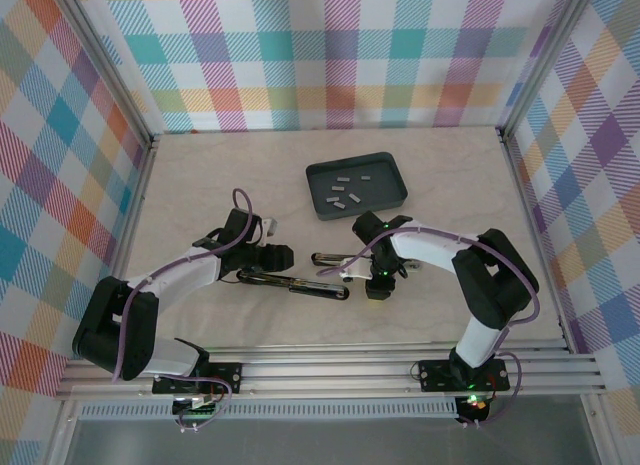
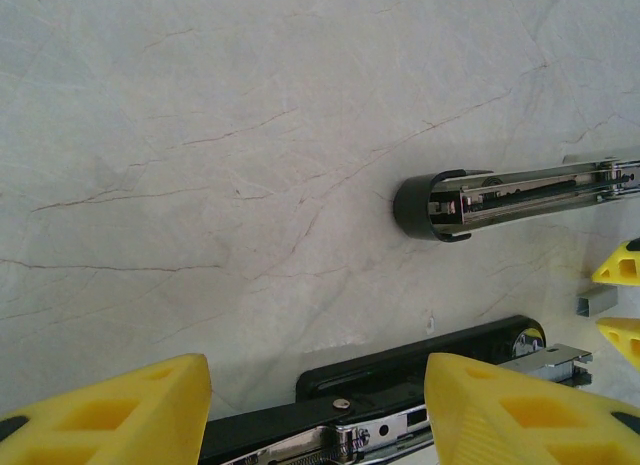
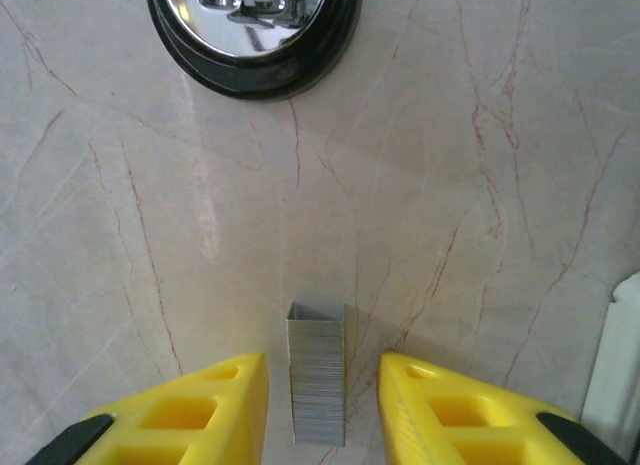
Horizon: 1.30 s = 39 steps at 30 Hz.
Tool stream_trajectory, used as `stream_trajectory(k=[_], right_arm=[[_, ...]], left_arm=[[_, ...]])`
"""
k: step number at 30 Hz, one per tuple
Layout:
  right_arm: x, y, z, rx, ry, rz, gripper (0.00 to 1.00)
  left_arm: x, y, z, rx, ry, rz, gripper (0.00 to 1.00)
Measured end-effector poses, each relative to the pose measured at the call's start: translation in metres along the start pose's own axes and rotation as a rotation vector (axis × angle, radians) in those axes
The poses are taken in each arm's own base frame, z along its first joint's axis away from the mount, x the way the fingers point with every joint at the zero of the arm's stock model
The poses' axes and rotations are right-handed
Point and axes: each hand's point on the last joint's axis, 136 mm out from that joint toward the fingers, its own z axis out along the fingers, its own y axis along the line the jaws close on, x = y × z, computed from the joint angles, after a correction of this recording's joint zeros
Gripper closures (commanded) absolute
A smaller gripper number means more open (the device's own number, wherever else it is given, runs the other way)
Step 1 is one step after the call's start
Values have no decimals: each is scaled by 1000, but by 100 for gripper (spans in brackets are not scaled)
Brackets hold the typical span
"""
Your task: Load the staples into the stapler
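Note:
Two staplers lie swung open on the table, one in front and the other behind. My left gripper (image 2: 318, 415) is open, its yellow fingers (image 2: 110, 415) wide apart over the base and metal magazine (image 2: 400, 425); the other stapler (image 2: 500, 200) lies beyond. One strip of staples (image 3: 317, 375) lies flat on the table between the fingers of my open right gripper (image 3: 322, 405), with a gap on each side. That strip (image 2: 597, 302) is also at the right edge of the left wrist view. A stapler's rounded end (image 3: 255, 35) lies ahead.
A dark tray (image 1: 388, 200) at the back centre holds several more staple strips (image 1: 345, 194). Aluminium rails and plaid walls bound the table. Both arms' links (image 1: 190, 275) crowd the middle, close to each other.

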Motion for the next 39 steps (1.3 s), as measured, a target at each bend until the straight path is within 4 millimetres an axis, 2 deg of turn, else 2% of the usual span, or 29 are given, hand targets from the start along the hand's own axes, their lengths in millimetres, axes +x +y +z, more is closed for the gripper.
stream_trajectory(k=[14, 25, 29, 33, 39], right_arm=[[1, -4, 3, 12, 15, 10, 79], [0, -5, 1, 20, 15, 8, 82], [-2, -4, -11, 41, -4, 1, 82], [-6, -5, -31, 81, -34, -10, 83], [-3, -24, -64, 154, -52, -17, 83]], left_arm=[[-3, 0, -4, -5, -18, 9, 41], [-2, 0, -6, -11, -22, 15, 40], [-3, 0, -6, -10, -22, 30, 40], [-6, -3, -3, -1, -13, 43, 40], [-19, -15, 3, 40, 3, 79, 40]])
